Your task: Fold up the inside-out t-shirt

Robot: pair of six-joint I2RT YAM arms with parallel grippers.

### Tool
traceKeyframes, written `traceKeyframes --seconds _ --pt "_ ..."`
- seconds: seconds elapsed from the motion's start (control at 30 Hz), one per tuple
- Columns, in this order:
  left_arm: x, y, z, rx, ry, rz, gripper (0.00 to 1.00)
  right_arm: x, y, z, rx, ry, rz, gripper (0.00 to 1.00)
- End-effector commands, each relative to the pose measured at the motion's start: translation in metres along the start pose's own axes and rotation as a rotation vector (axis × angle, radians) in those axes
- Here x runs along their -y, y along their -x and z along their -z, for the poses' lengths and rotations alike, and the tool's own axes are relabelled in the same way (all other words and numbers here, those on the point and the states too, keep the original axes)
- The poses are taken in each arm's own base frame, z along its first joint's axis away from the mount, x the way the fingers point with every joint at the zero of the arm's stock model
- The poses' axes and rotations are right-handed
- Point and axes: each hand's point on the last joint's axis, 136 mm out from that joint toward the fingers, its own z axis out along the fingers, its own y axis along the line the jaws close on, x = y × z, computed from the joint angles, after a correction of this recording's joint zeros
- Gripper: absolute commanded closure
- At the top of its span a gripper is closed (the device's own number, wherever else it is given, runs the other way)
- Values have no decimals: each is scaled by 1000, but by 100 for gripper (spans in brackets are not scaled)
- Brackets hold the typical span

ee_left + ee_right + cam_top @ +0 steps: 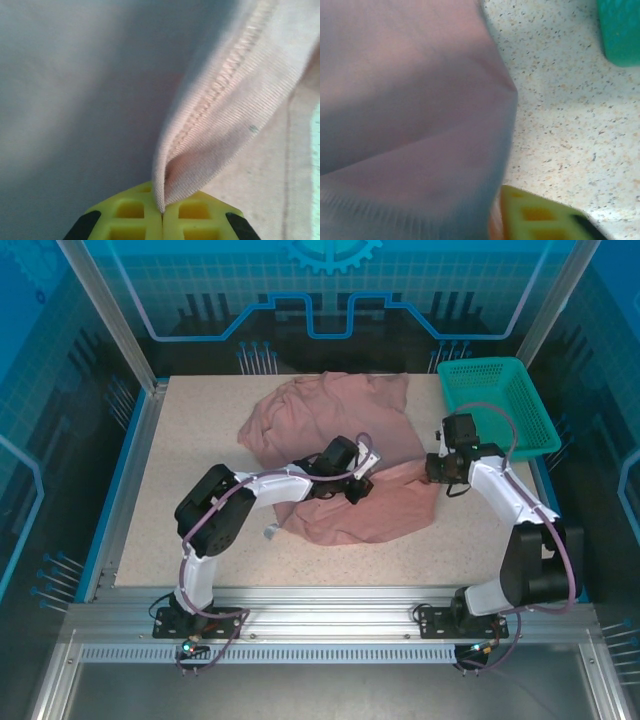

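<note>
Inside-out t-shirt (340, 430): spread out loosely, with wrinkles, on the middle-to-far part of the speckled tabletop (200, 440), no fully flat panels, no clean fold lines. The stitched hem (225, 70) shows its seam side, consistent with inside-out. Left gripper (162, 214): jaws together, clamped on a folded ridge of that hem near the shirt's centre. Right gripper (438, 475): at the shirt's right edge, just beside the cloth. One yellow finger (540, 215) is in frame on the wrist view, so I cannot tell whether the jaws are apart or pinching. Teal mesh basket (485, 363): far right corner, apart from the shirt. Judgement: early stage. More spreading, flattening and all folds remain.
</note>
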Motion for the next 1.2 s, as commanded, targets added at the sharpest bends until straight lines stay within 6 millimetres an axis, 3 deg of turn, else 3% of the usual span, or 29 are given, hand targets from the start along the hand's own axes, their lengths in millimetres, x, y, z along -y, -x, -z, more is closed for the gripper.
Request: traceKeyframes --seconds 0.0,0.07,0.13,0.3,0.4,0.53,0.63,0.87,1.17 --pt "32 17 25 25 -140 77 100 2 -4 15 63 -11 -12 52" --pt "35 17 34 29 -153 108 100 -29 -8 30 154 110 82 31" --pt "33 17 41 35 -152 144 100 -61 -27 42 220 250 160 24" --pt "28 25 56 47 -182 223 100 -129 -73 54 342 502 306 28" --pt "31 36 67 52 -196 234 100 -151 -90 39 345 557 323 39" --pt "33 54 92 67 -198 238 100 -171 -91 14 406 540 343 51" --pt "38 67 113 78 -207 208 100 -193 -87 3 509 509 456 50" --pt "40 85 146 94 -188 150 100 -210 -69 -22 618 382 588 51" --pt "54 95 179 145 -208 99 100 -201 -43 -55 610 261 601 55"
